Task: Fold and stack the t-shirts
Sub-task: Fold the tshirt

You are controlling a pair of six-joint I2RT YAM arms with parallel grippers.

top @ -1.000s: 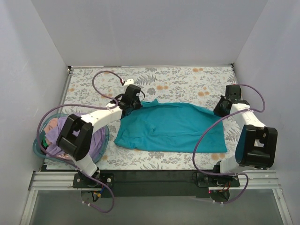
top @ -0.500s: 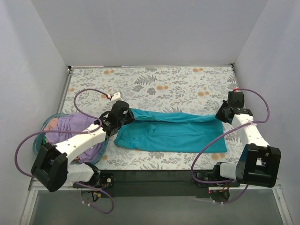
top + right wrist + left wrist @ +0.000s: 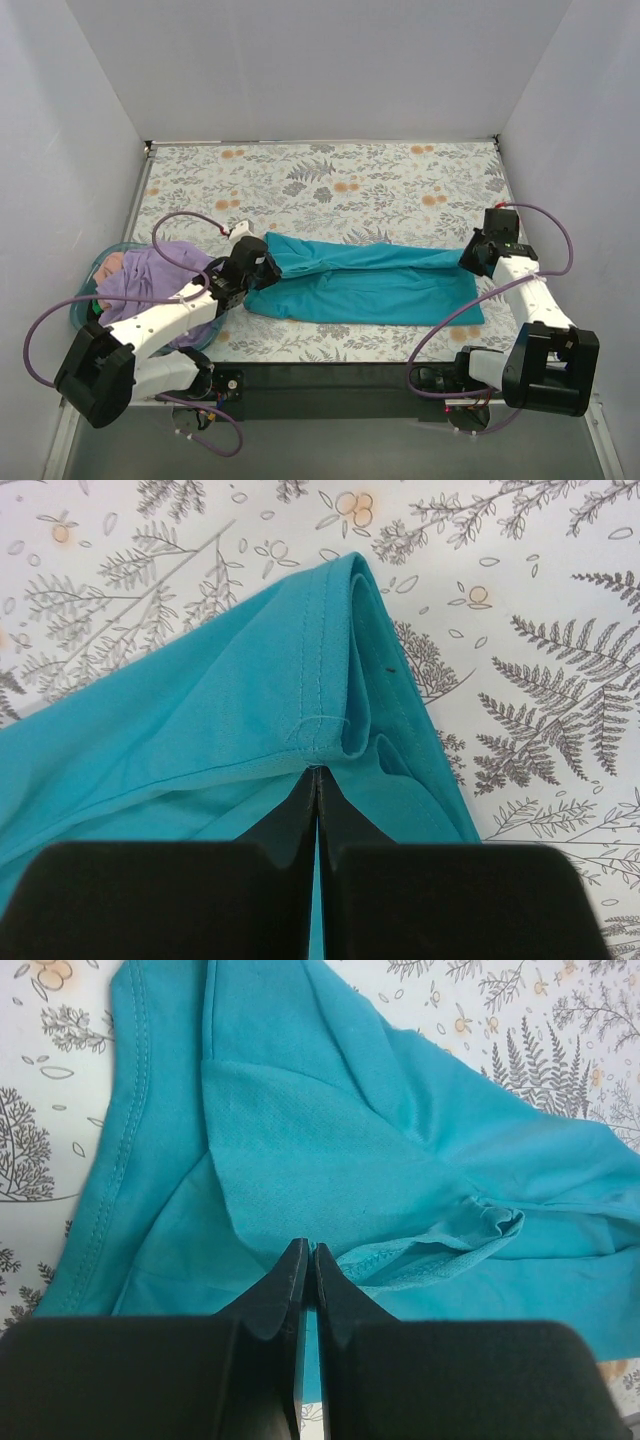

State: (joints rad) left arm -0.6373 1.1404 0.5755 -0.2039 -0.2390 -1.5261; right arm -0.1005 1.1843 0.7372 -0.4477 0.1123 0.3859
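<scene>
The teal-blue t-shirt (image 3: 370,282) lies across the table's front half, its far edge folded toward me. My left gripper (image 3: 262,262) is shut on the shirt's left end; the cloth (image 3: 330,1160) fans out from the closed fingertips. My right gripper (image 3: 475,256) is shut on the shirt's right hem corner (image 3: 320,710). The lavender purple t-shirt (image 3: 140,285) lies heaped in the basket at the left, with a pinkish one (image 3: 110,265) partly showing behind it.
A translucent blue plastic basket (image 3: 80,318) sits at the table's left front. The floral tablecloth (image 3: 350,180) covers the table. White walls close in the left, back and right sides. Purple cables loop off both arms.
Both grippers have pulled the shirt's far edge toward the front, so the shirt has gone from spread flat to a narrower folded band. The left arm has swung down and left.
</scene>
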